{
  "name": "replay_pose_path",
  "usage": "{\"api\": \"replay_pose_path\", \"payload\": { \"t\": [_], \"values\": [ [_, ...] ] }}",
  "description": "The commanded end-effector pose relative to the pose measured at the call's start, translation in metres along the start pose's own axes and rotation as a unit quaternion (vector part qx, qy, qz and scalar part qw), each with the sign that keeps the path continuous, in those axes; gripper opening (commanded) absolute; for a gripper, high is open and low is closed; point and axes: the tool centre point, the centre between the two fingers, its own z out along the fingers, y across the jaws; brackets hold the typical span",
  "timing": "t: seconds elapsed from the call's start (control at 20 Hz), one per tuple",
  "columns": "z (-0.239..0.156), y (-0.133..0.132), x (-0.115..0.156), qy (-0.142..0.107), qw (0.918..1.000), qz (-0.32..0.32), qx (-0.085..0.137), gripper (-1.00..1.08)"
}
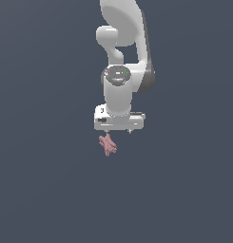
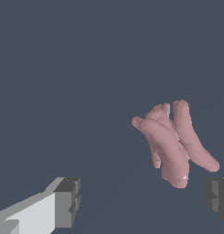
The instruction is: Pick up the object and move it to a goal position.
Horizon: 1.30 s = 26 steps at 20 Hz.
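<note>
Fingers first: in the wrist view the two dark pads (image 2: pixel 67 201) stand wide apart with nothing between them, one pad at each side of the frame, so the gripper (image 2: pixel 141 201) is spread and empty. The dusty-pink lumpy object (image 2: pixel 175 144) sits off-centre in that gap, much nearer one pad than the other, its stubby lobes fanning out on the plain dark ground. To do this reach well, I'd judge the hand needs to shift sideways until the pink lump is centred between the pads, then descend and close across its narrower bunch of lobes, not along the longest one, since those rounded lobes look likely to squirm out of an uneven pinch. Now outward: the exterior view shows the white gripper (image 1: pixel 119 124) hanging under the Panda arm (image 1: pixel 125 57), with the object (image 1: pixel 107 144) just below it, toward the exterior view's left. The fingers themselves are barely visible there, so the height above the object is hard to call; only the wrist view reveals the offset.
</note>
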Motion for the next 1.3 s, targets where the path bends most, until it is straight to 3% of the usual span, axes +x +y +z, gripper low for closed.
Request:
{"api": "replay_pose_path", "payload": {
  "t": [0.0,0.5,1.25],
  "values": [
    [0.000,0.000,0.000,0.000,1.0000,0.000,0.000,1.00],
    [-0.021,0.001,0.013,0.023,0.9994,-0.022,-0.010,1.00],
    [-0.009,0.014,0.014,0.020,0.9970,-0.074,-0.012,1.00]
  ]
}}
